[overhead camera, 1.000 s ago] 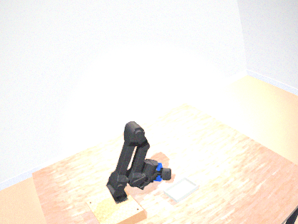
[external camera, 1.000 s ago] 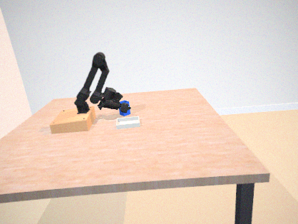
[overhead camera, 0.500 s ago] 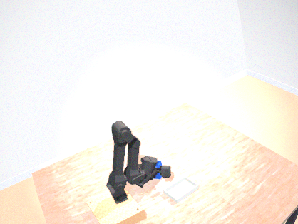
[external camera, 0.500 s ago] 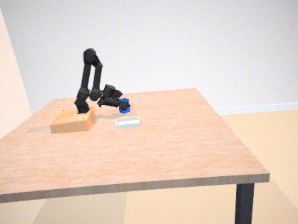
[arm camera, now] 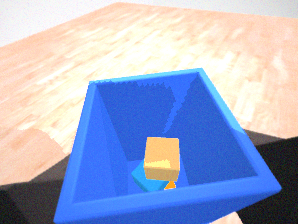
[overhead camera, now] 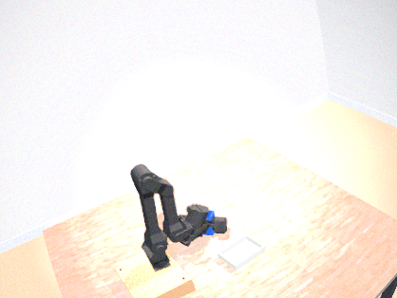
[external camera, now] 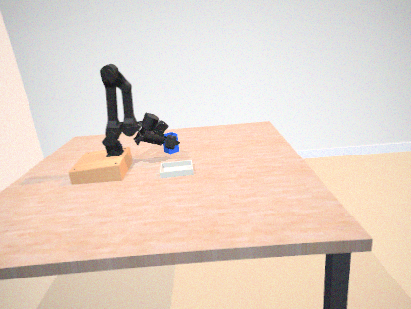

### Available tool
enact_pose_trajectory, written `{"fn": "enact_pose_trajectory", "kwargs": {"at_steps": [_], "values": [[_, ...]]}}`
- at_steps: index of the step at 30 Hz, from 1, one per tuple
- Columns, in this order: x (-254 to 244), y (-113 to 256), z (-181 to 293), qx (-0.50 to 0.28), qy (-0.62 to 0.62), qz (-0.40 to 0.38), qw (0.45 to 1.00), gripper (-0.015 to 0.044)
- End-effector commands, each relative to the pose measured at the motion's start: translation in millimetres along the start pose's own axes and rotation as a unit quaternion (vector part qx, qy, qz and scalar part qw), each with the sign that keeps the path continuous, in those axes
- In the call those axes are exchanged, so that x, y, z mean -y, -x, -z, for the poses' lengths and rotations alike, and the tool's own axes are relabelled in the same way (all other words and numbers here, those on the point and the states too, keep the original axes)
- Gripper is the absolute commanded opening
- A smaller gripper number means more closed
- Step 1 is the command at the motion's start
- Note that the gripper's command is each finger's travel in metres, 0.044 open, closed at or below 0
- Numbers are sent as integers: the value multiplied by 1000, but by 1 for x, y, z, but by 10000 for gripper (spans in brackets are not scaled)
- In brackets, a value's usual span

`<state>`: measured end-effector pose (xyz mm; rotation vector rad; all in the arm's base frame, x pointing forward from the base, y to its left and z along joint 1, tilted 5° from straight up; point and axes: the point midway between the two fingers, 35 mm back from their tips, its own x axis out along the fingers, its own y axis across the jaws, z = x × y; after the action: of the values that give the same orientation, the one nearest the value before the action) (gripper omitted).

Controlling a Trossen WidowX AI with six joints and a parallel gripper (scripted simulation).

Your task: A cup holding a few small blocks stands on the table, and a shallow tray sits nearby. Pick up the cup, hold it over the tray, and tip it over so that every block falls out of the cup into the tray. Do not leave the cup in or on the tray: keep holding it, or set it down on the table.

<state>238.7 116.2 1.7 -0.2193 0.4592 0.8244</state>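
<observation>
The end effector (overhead camera: 209, 223) (external camera: 171, 142) is squeezing the blue cup (overhead camera: 209, 231) (external camera: 171, 150) (arm camera: 89, 145) by its sides, left of the tray as seen from above. The cup looks stiff and light, maybe a bit slippery, so a side hold below the rim seems best. Inside are a blue block (arm camera: 145, 177), then an orange block (arm camera: 162, 156); they'll likely slide and tumble easily. Right of the cup, the pale tray (overhead camera: 232, 265) (external camera: 177, 172) (external camera: 177, 172) sits on the worktop (overhead camera: 304, 228) (external camera: 197, 212) (arm camera: 45, 65).
</observation>
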Motion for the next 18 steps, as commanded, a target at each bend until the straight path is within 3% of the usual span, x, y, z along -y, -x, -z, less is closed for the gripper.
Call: {"fn": "enact_pose_trajectory", "kwargs": {"at_steps": [1,14,18], "values": [[1,1,-5,2,-1,1,1000,0],[1,6,-15,2,-1,2,1000,0],[22,7,-15,-5,-21,50,999,0]]}}
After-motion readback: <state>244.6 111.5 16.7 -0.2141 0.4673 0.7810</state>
